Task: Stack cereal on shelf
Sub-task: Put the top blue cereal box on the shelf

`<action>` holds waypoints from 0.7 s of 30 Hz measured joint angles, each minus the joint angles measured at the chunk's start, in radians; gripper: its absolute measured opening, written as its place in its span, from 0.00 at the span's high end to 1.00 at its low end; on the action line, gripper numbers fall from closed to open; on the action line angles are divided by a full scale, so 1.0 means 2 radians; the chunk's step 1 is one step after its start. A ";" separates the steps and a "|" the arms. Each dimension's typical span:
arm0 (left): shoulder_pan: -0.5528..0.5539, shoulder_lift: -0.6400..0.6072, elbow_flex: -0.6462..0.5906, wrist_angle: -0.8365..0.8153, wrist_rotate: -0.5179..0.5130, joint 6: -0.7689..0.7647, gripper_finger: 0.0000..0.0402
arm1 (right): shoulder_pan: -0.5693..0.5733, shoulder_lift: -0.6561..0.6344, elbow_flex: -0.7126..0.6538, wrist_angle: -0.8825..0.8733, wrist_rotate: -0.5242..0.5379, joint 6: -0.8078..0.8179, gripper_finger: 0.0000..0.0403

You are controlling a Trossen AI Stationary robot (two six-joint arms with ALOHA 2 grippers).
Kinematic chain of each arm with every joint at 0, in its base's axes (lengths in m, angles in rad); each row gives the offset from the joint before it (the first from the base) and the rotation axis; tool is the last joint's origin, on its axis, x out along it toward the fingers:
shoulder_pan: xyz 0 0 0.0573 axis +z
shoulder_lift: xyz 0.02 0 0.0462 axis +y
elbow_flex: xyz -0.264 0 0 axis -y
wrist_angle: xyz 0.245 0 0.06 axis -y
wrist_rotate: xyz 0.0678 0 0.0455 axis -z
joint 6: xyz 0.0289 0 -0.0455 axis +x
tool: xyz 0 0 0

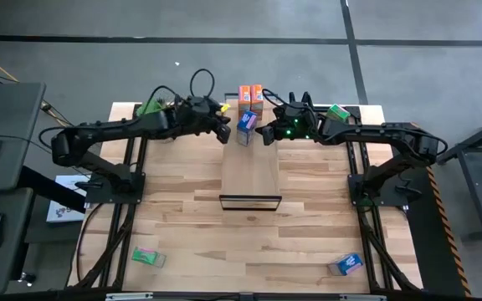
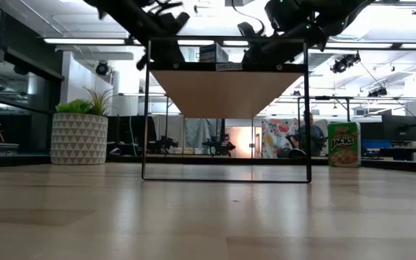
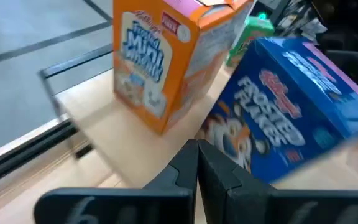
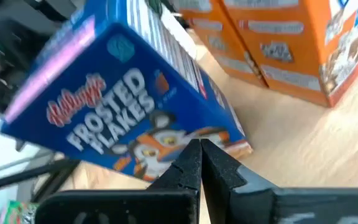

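Bottom edge of the high view first: a small green cardboard cereal box (image 1: 149,257) lies flat at lower left on the wide wooden tabletop (image 1: 191,226), and a small blue cardboard cereal box (image 1: 346,265) lies at lower right, both well apart from everything else. Moving up, the long light-wood shelf plank on a thin black frame (image 1: 251,171) runs up the middle of the frame. Near its far end a tilted blue Frosted Flakes box (image 1: 247,124) sits between the two grippers. The left gripper (image 1: 223,134) is just left of it and the right gripper (image 1: 266,132) just right; both have their fingers pressed fully together and grip nothing. Behind the blue box, two orange cardboard cereal boxes (image 1: 250,97) stand side by side at top centre. Another green box (image 1: 338,112) shows further right, by the right arm.
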 joint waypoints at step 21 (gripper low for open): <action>-0.043 0.045 0.000 0.023 0.023 -0.081 1.00 | 0.000 0.000 0.000 0.023 0.024 0.003 1.00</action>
